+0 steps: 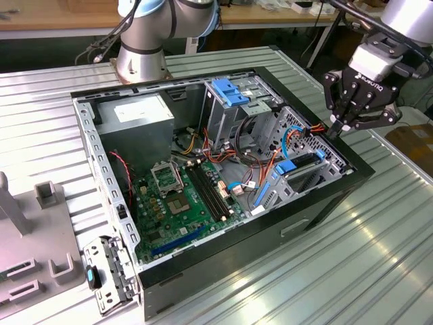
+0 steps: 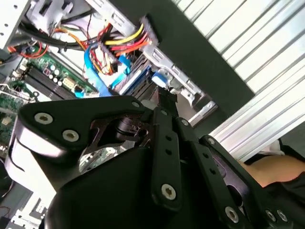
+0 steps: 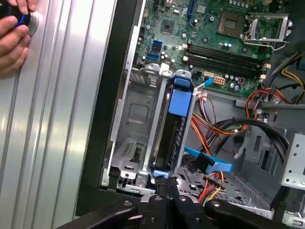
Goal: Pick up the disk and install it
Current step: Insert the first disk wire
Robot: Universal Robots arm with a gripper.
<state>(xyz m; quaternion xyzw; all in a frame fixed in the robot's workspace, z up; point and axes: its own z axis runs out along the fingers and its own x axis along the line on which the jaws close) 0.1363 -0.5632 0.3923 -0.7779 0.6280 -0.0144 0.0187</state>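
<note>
Disk's sitting in the cage, tool closed up right at its end

Going left to right in the exterior view: the open PC case sits on the ribbed tabletop, green motherboard inside. Next comes the tall bay with the blue bracket. After that the disk stands on edge in the drive cage at the case's far right corner. The tool hangs just above that corner, fingers pressed together and holding nothing. In the first wrist view the tool tips sit right at the blue end of the disk; can't tell if they actually touch. A hand rests on the tabletop beside the case.
</note>
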